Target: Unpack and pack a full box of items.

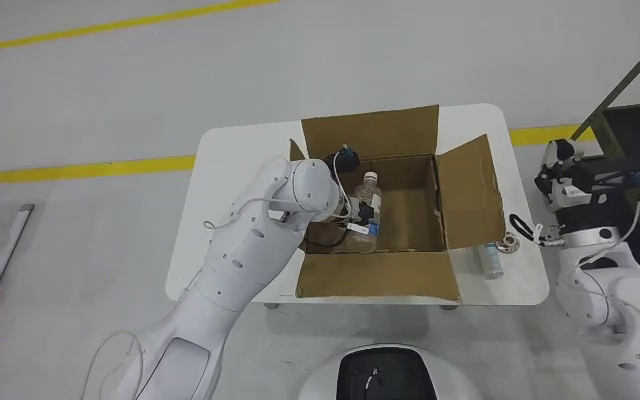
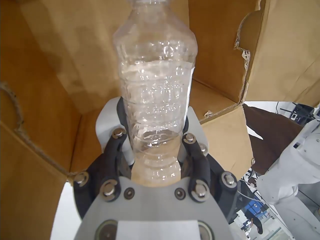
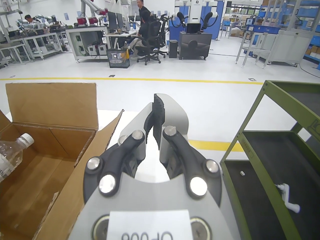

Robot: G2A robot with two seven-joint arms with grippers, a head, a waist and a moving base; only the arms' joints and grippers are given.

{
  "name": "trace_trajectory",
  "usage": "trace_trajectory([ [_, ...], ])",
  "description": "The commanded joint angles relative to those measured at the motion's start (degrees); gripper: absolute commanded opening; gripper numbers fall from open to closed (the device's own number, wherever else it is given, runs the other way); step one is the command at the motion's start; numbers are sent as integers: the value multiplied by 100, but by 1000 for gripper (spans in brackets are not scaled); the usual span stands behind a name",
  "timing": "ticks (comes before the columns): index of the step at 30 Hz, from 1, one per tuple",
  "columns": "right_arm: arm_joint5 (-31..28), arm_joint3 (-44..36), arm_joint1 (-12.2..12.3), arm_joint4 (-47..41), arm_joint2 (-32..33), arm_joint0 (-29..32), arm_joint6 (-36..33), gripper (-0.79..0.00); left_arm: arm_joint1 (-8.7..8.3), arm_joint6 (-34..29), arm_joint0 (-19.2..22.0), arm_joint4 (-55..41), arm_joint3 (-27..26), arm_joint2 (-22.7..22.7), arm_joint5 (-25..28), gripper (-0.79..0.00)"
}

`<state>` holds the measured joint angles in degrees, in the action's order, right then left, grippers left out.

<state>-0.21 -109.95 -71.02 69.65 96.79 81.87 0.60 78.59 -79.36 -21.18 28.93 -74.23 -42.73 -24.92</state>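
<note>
Inside the open cardboard box (image 1: 372,132), the left gripper (image 2: 153,122) clamps a part-full clear bottle (image 2: 155,81), white-capped, its label unreadable, while the right gripper (image 3: 156,116), pads pressed together, hangs beside the box.

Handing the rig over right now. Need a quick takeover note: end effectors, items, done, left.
Left end effector: shut on the water bottle, inside the open cardboard box.
Right end effector: shut, empty, off the side of the table, by the green cart.
Items: small container lying on the table beside the box.
Done: at least one item is out.
Left: unclear whether the bottle is going in or out; finish unpacking, then repack.
</note>
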Motion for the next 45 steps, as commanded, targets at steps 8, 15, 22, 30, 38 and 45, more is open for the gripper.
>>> trace_trajectory([
  [8, -421, -215, 0, -180, -110, 7, 2, -785, 0, 37, -27, -15, 3, -4, 11, -785],
  [15, -634, -329, -5, -136, -347, 33, -56, -785, 70, 338, 36, 31, 466, 177, -339, -785],
  [22, -639, -385, -19, -115, -518, 28, -64, -785, 259, 591, 497, -408, 1186, 668, -592, -785],
  [30, -676, -423, -23, -197, -570, -92, -153, -785, 569, 803, 1115, -1081, 2341, 1639, -806, -785],
  [38, -657, -363, -27, -188, -599, -129, -172, -785, 921, 809, 1641, -2017, 3223, 2582, -811, 0],
  [45, -634, -331, -25, -205, -546, -128, -201, -785, 1116, 822, 1964, -2582, 3558, 3133, -823, 0],
])
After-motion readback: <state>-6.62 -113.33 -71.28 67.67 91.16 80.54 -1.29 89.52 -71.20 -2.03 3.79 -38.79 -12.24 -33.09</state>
